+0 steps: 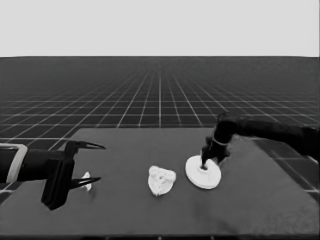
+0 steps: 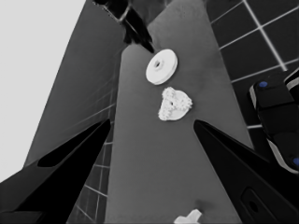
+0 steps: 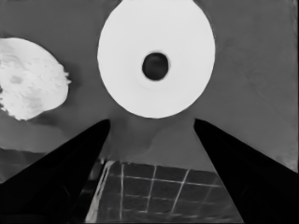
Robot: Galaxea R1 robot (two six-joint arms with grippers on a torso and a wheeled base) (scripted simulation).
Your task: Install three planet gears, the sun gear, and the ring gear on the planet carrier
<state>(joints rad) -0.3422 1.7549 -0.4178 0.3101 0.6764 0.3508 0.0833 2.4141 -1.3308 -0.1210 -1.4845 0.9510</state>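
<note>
the table (image 1: 125,210) is dark and carries every white part. the right arm (image 1: 280,131) comes in from the right edge and bends down over the table's right half. the right gripper (image 1: 207,161) hangs over the larger round part (image 1: 203,172), its tips at the raised hub; the right wrist view shows its two fingers (image 3: 60,172) spread wide, nothing between them, with that part (image 3: 156,58) and its centre hole just beyond the tips.

the left arm (image 1: 25,165) waits at the left edge, and the left gripper (image 1: 92,162) stands over the table's left end with its fingers wide apart and empty. a thin white piece (image 1: 87,181) lies on the table under the lower finger; it is not held.

the larger round part lies right of centre, flat on the table. just beside it, to its left and apart from it, sits the smaller round part (image 1: 161,180) with toothed gears (image 2: 174,104) clustered on top of it, so that its outline looks lumpy. how many gears are there cannot be told. the left wrist view shows the larger round part (image 2: 161,66) farther off than that cluster, with the right gripper above it.
</note>
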